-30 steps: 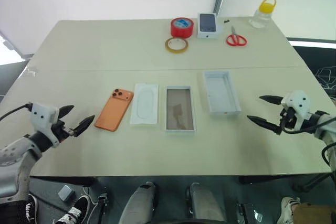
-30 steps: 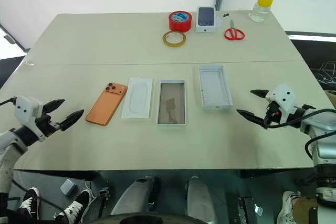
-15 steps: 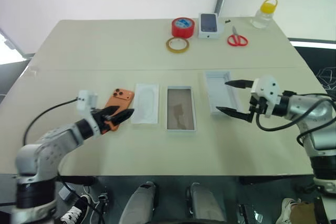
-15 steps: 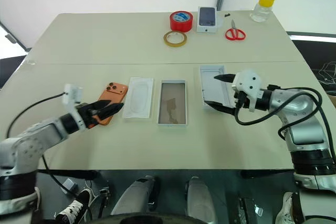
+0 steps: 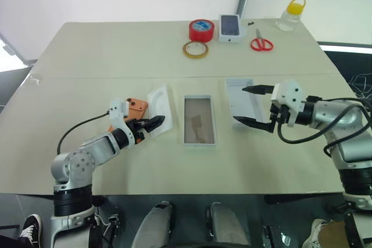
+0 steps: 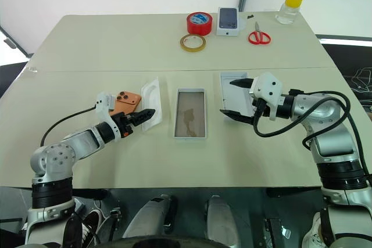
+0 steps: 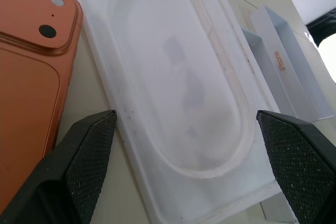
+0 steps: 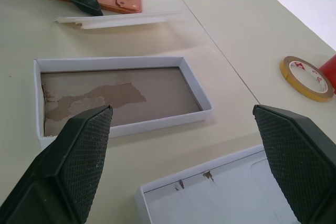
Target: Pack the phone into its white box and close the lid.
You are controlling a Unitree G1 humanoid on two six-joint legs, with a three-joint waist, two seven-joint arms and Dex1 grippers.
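Left claw [image 6: 145, 114] open over beige table [image 6: 116, 45], white wall behind

Faint orange wording, poss. "iPhone", box wall [image 7: 279, 61]

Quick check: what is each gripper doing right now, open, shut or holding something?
Left gripper: open, holding nothing, fingers spread over the flat white insert.
Right gripper: open, holding nothing, fingers spread over the lid.

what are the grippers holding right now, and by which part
Nothing is held. The left gripper stands open over the flat white insert; the right gripper stands open over the lid.
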